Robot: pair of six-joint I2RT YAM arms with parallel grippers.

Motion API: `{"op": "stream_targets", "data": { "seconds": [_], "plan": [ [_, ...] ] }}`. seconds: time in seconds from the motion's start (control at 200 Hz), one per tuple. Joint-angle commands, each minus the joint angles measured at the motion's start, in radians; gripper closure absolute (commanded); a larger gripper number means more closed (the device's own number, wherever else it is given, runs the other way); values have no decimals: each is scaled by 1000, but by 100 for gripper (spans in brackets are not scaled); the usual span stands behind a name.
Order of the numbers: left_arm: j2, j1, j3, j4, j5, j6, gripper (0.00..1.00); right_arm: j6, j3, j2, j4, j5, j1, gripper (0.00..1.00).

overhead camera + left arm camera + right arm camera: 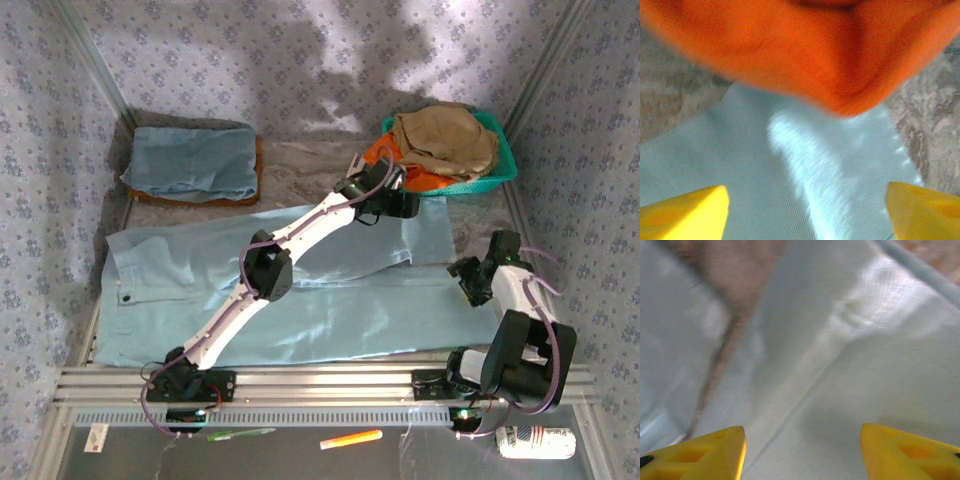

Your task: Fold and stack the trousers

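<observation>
The pale grey-blue trousers [300,300] lie spread flat across the table, waist at the left and both legs running right. My left gripper [385,200] hovers over the far leg's end beside the basket. In the left wrist view it [807,212] is open, its yellow fingertips [690,212] wide apart over the trouser cloth [750,170], with nothing between them. My right gripper [470,280] is at the near leg's right end. In the right wrist view it [802,452] is open above a seam in the cloth [855,390].
A teal basket [505,150] at the back right holds a tan garment [445,140] and an orange garment [405,175], which hangs close above my left gripper [805,45]. A folded blue garment [195,162] lies at the back left. A metal rail [320,385] runs along the near edge.
</observation>
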State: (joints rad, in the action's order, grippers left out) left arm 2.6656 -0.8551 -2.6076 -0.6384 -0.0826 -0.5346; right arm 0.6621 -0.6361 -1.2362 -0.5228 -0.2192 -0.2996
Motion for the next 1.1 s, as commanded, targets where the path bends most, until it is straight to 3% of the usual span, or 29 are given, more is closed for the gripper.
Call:
{"op": "stream_targets", "data": {
  "seconds": [0.0, 0.04, 0.055, 0.13, 0.22, 0.35, 0.455, 0.585, 0.725, 0.884, 0.934, 1.044, 1.099],
  "plan": [
    [-139, 16, 121, -62, -4, 30, 12, -1, -101, -29, 18, 34, 94, 54],
    [-206, 18, 199, -48, -3, 38, 11, 3, -134, -62, 31, 50, 131, 67],
    [-234, 18, 231, -21, -2, 42, 10, 6, -154, -84, 39, 60, 149, 80],
    [-378, 19, 405, 55, 13, 61, 7, 20, -227, -177, 79, 101, 195, 100],
    [-548, 34, 604, 119, 32, 56, 7, 42, -307, -314, 100, 145, 202, 100],
    [-798, 93, 976, 236, 46, 18, 7, 64, -385, -485, 110, 111, 165, 100],
    [-979, 168, 1234, 274, 59, -33, 7, 86, -377, -525, 106, 93, 124, 100],
    [-1185, 284, 1489, 296, 53, -130, 8, 101, -307, -510, 113, 27, 0, 100],
    [-1389, 383, 1639, 260, 74, -186, 5, 71, -291, -482, 89, 22, -107, 100],
    [-1552, 424, 1679, 141, 90, -185, 4, 76, -316, -451, 91, 5, -161, 100],
    [-1594, 426, 1683, 102, 102, -179, 3, 61, -338, -429, 73, -20, -142, 99],
    [-1666, 429, 1727, 38, 120, -179, 2, 9, -352, -293, -9, 17, -13, 75],
    [-1689, 429, 1765, 23, 108, -193, 2, 3, -319, -194, -43, 62, 68, 71]
  ]
}}
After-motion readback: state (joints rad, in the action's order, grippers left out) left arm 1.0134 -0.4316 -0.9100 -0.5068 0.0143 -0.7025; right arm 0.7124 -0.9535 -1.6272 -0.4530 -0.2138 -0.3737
